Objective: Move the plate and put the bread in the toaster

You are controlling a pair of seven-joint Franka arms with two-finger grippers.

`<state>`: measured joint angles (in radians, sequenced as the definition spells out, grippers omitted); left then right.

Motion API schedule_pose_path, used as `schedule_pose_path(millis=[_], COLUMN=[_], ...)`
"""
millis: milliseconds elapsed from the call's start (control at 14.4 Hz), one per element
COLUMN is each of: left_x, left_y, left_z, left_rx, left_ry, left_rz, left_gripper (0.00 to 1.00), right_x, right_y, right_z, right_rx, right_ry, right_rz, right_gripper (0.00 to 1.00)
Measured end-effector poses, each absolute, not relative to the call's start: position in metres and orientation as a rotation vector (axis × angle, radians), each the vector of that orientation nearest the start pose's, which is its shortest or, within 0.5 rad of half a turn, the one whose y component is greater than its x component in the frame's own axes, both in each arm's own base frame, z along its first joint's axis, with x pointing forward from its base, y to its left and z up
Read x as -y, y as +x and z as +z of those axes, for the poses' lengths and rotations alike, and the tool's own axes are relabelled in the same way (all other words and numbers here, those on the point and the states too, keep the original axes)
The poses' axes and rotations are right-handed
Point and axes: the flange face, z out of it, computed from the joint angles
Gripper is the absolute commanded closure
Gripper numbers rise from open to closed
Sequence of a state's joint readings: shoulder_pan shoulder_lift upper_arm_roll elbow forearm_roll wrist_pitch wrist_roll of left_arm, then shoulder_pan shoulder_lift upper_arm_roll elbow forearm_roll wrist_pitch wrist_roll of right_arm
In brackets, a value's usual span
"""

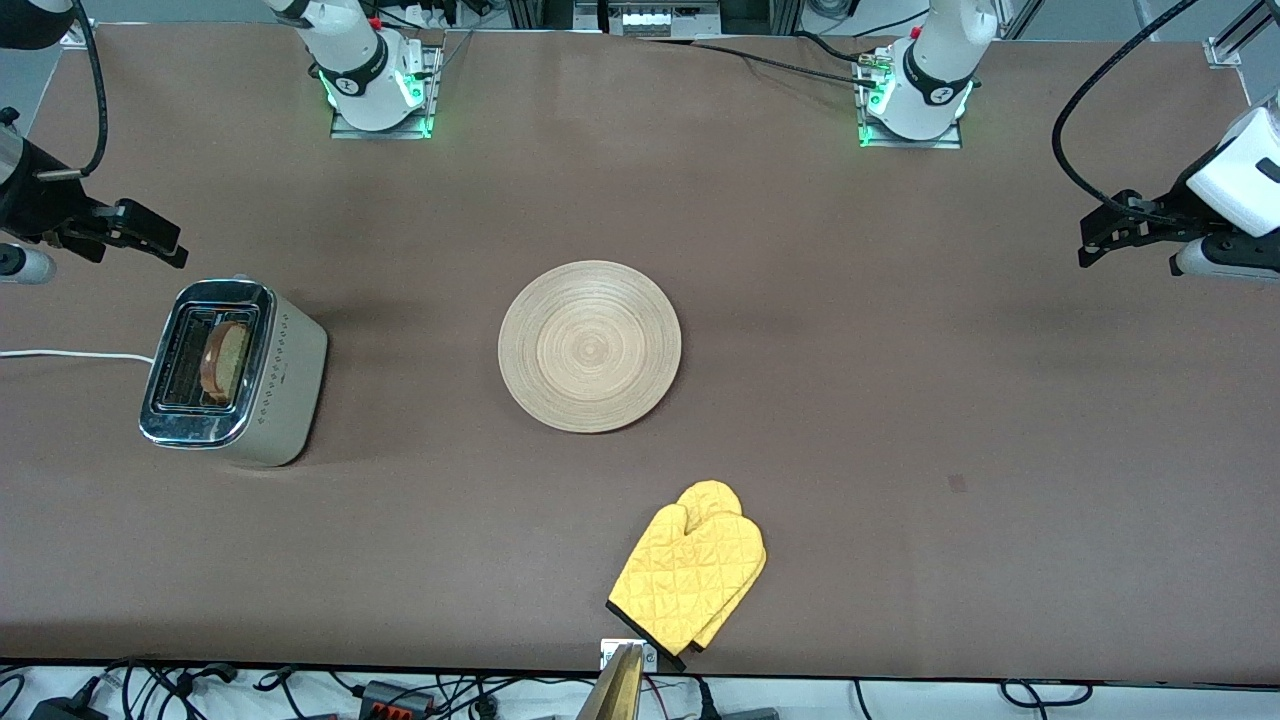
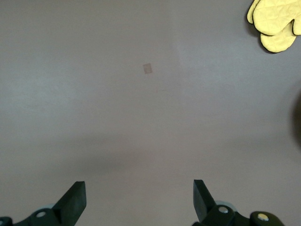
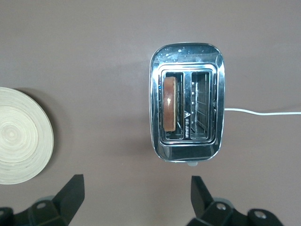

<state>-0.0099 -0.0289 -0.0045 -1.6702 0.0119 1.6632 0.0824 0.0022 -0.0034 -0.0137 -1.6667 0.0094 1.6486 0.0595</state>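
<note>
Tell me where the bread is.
The bread stands upright in one slot of the toaster, at the right arm's end of the table, beside the empty plate.

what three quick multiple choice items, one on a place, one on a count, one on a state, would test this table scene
1. Where is the bread?
A. on the plate
B. in a toaster slot
C. on the oven mitts

2. How many slots does the toaster have?
A. one
B. two
C. four

3. What state is the right end effector in?
A. open, holding nothing
B. shut on the bread
C. shut on the plate

Answers:
1 B: the slice stands in the slot nearer the plate.
2 B: the right wrist view shows two slots side by side.
3 A: its fingers stand wide apart over the table with nothing between them.
</note>
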Motion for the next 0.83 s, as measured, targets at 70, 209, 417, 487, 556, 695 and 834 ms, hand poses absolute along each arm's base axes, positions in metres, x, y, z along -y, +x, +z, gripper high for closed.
schedule_pose_path(millis=[70, 209, 417, 487, 556, 695, 834], left_x=[0.0068, 0.0068, 0.0068, 0.0068, 0.0068, 0.007, 0.0071], left_y=[0.5525, 0.5525, 0.5526, 0.5526, 0.5526, 0.5526, 0.5526], left_z=[0.6014, 0.6014, 0.6013, 0.6013, 0.6013, 0.6013, 0.6013], left_rx=[-0.153, -0.153, -0.153, -0.153, -0.153, -0.153, -0.154], left_ry=[-3.125, -3.125, -3.125, -3.125, -3.125, -3.125, -3.125], left_rz=[-0.033, -0.033, -0.033, -0.033, -0.033, -0.033, -0.033], left_gripper=[0.0, 0.0, 0.0, 0.0, 0.0, 0.0, 0.0], right_x=[0.0059, 0.0062, 0.0078, 0.008, 0.008, 0.008, 0.008], right_y=[0.558, 0.5594, 0.5603, 0.5604, 0.5605, 0.5607, 0.5608], right_z=[0.587, 0.5857, 0.5845, 0.5856, 0.5868, 0.5887, 0.59], right_rx=[-0.114, -0.114, -0.119, -0.12, -0.12, -0.12, -0.119], right_ry=[-3.131, -3.131, -3.13, -3.13, -3.13, -3.13, -3.13], right_rz=[0.03, 0.037, 0.04, 0.037, 0.033, 0.028, 0.024], right_gripper=[0.0, 0.0, 0.0, 0.0, 0.0, 0.0, 0.0])
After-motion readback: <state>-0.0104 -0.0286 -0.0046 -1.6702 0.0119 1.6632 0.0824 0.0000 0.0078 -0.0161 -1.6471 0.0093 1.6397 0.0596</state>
